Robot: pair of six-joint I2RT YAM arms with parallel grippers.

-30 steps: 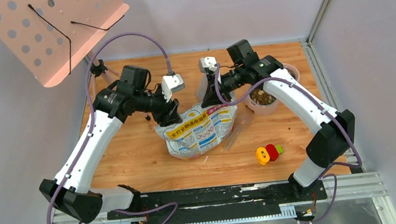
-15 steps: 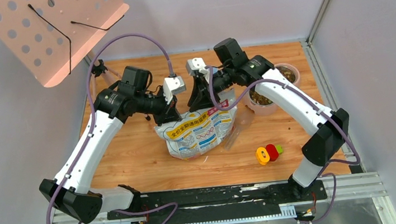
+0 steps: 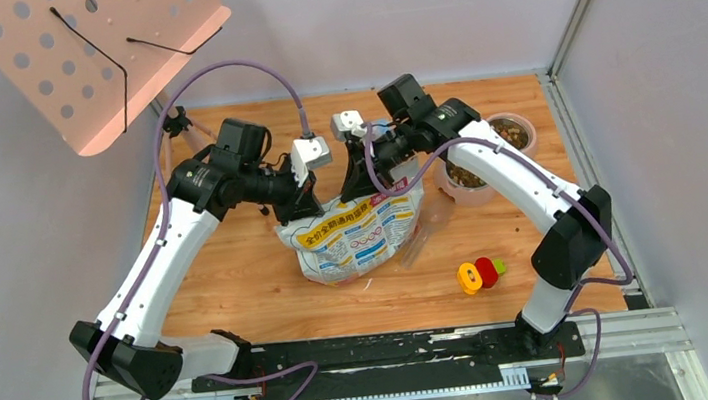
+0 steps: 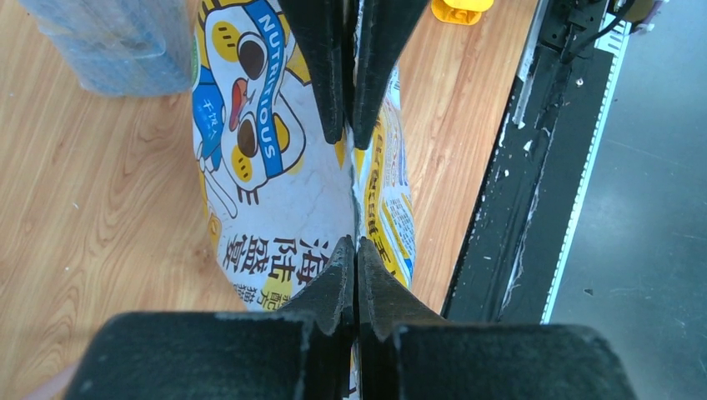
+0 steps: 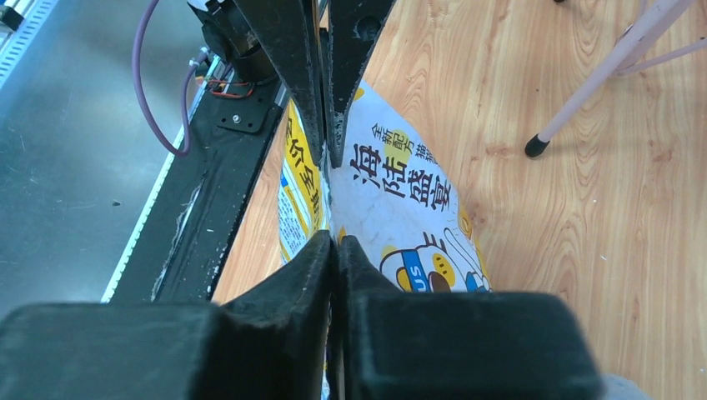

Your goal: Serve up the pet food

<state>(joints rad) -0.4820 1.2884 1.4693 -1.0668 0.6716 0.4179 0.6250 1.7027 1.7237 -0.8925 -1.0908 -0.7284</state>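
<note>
The right gripper has swung left along the top of the bag and now meets the left gripper near the middle of the upper edge, fingertips facing each other and nearly touching. The left gripper, a moment ago parted, has clamped down; its wrist view shows the jaws pressed together with the bag's seam pinched between them. The right wrist view shows the same on its side: the jaws are closed on that seam, with only a sliver between them.

Some pet food lies in the bowl stand at the right of the table, close beside the bag — whatever remains inside the bag is hidden.

With both pincers on one seam, side by side, the likely step is pulling the mouth apart — or lifting the bag to pour.
</note>
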